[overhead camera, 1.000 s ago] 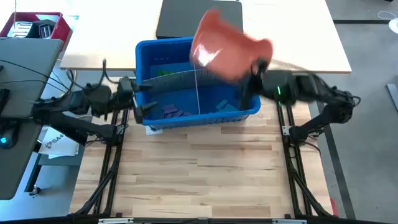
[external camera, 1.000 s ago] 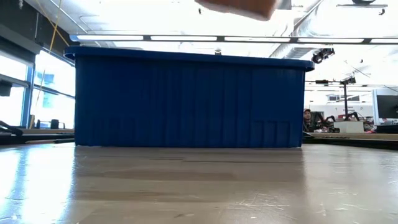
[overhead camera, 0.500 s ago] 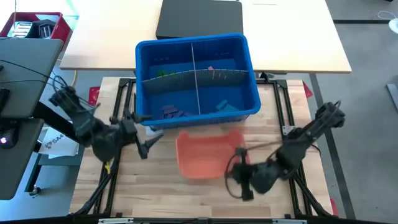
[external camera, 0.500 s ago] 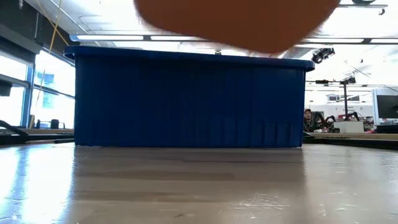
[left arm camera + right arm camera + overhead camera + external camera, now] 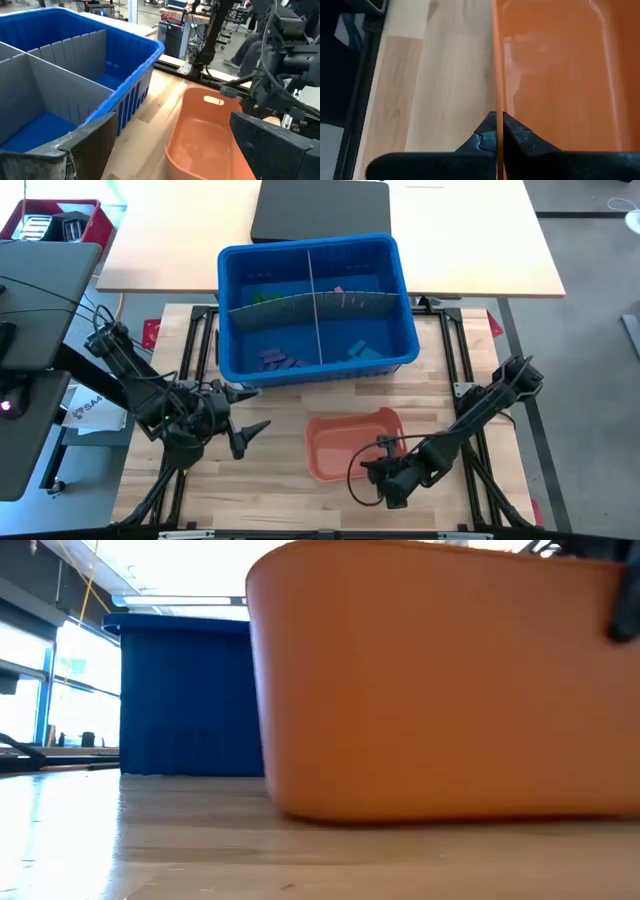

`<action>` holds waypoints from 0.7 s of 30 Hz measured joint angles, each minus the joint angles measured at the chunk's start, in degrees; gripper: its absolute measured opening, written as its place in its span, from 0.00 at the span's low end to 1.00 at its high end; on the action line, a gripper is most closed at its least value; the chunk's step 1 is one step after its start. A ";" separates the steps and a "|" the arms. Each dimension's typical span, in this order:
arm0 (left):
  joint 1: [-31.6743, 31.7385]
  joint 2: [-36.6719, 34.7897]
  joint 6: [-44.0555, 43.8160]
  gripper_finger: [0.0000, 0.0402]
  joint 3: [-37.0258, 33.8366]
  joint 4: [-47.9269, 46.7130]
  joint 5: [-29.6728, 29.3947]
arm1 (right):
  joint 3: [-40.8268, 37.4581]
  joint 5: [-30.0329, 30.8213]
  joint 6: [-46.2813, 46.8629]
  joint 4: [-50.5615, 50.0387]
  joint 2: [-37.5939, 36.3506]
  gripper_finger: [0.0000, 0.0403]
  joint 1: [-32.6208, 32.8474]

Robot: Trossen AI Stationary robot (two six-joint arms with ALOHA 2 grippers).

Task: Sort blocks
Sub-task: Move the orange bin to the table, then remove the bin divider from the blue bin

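Observation:
An orange-red tray (image 5: 350,442) stands open side up on the wooden table, in front of the blue bin (image 5: 232,330). My right gripper (image 5: 497,125) is shut on the tray's near right corner (image 5: 385,465). Inside the bin's grey-divided compartments lie the blocks: green (image 5: 262,298), pink (image 5: 345,297), purple (image 5: 275,360) and blue (image 5: 362,352). My left gripper (image 5: 250,411) is open to the tray's left, touching nothing; its wrist view looks past its fingers (image 5: 85,145) at the tray (image 5: 200,135). My right gripper pinches the tray's near long wall (image 5: 496,107) at the rim, close to the right corner. One finger is inside the tray and one outside. The fingers slant down from the table's right, along the wall. In the low view the tray's base (image 5: 440,812) is at the tabletop, level.
The blue bin spans the table's far middle. A black case (image 5: 320,208) lies on the pale table behind it, and a red box (image 5: 55,220) stands at the far left. Bare wood lies left of the tray and along the near edge.
My right gripper has carried the tray from above the bin, where it hung tipped, toward the near edge and down to the tabletop; the tray now sits open side up. My left gripper has swung away from the bin's left wall toward the near edge, still open.

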 joint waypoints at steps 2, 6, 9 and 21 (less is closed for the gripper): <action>0.00 0.51 -0.33 0.94 0.00 -0.06 0.12 | 0.00 -0.96 2.97 -0.73 -0.04 0.00 0.23; 0.00 1.39 -1.00 0.94 0.00 -0.11 0.14 | 0.07 -4.52 6.83 -2.32 -0.16 0.02 0.90; -0.17 2.01 -1.83 0.94 0.00 -0.15 0.57 | 0.07 -4.78 8.46 -2.37 -0.19 0.06 2.18; -0.07 4.19 -6.13 0.94 0.00 -3.17 2.85 | 6.20 -1.29 10.70 -5.23 -6.11 0.36 3.53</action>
